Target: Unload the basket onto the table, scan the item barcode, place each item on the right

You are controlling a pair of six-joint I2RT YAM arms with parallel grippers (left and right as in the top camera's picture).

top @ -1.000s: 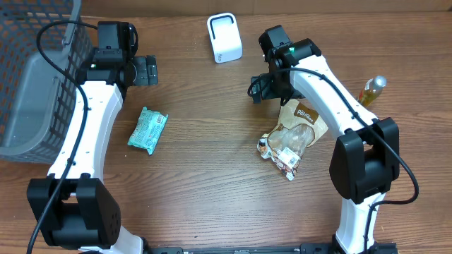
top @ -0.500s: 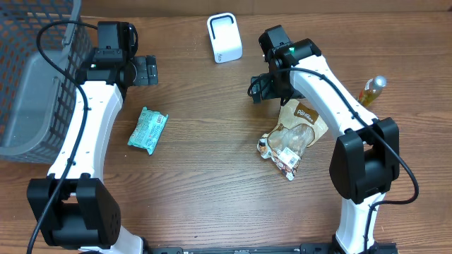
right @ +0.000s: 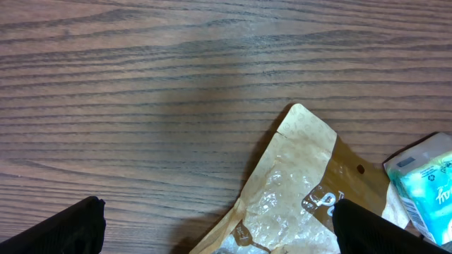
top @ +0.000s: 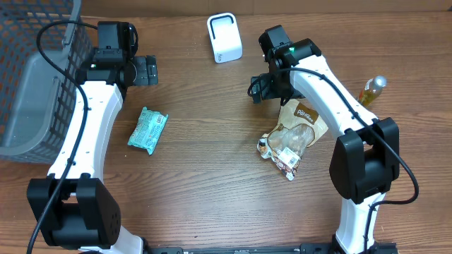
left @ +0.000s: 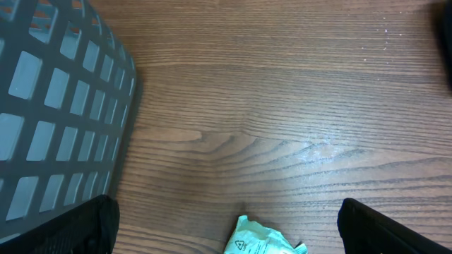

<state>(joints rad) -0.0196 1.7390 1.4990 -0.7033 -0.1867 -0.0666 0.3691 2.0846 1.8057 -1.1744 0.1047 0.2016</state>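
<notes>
Hanging over bare wood with fingers spread wide, the left gripper [top: 146, 70] and the right gripper [top: 258, 88] both grasp nothing, so the work looks to be at its very start. No item is lifted, and none faces the scanner [top: 224, 38], which stands at the far edge of the table [top: 205, 183] between the two arms. Which item is meant cannot be told. The bag [top: 296, 130] lies flat just beside the right gripper, partly under that arm; the right wrist view shows its top corner ahead of the open jaws. The packet [top: 147, 130] lies near the left arm, apart from the left gripper; the left wrist view catches only its tip, with the basket [top: 28, 92] to one side. The bottle [top: 371, 90] lies at the right edge, well apart from both grippers. A barcode can be made out on the teal-and-white item at the right edge of the right wrist view. Left to do, by this judgement: choose an item, close on it, carry it to the scanner and turn its code toward it. Against the earlier frames nothing differs: arms, grippers and items sit in the same places, so the rig appears paused.
</notes>
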